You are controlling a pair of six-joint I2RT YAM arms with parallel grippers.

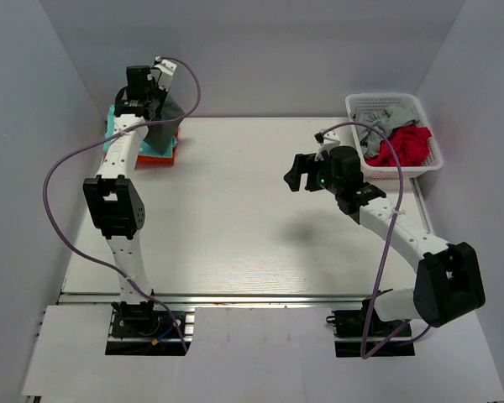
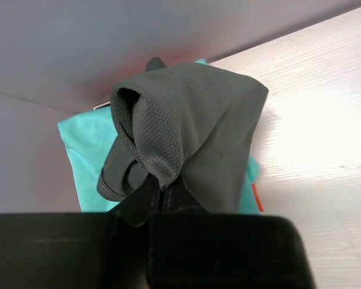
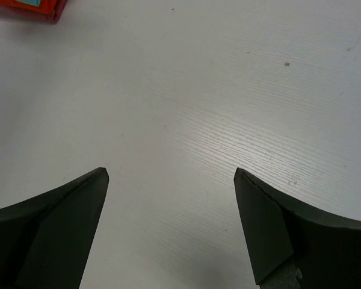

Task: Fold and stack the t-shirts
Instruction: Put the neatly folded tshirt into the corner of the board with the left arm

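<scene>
Left claw [image 1: 158,99] pinching the charcoal t-shirt [image 1: 173,113]; right claw [image 1: 296,174] spread wide.
Overhead, the charcoal t-shirt hangs above the teal t-shirt [image 1: 111,128] and orange t-shirt [image 1: 161,151], stacked at the desk's [image 1: 235,227] far-left corner, while the red t-shirt [image 1: 403,147] and light grey t-shirt [image 1: 395,113] lie in the basket [image 1: 401,171]. Left wrist: fingers closed on bunched charcoal cloth over teal. Right wrist: fingers well apart above white desk.
</scene>
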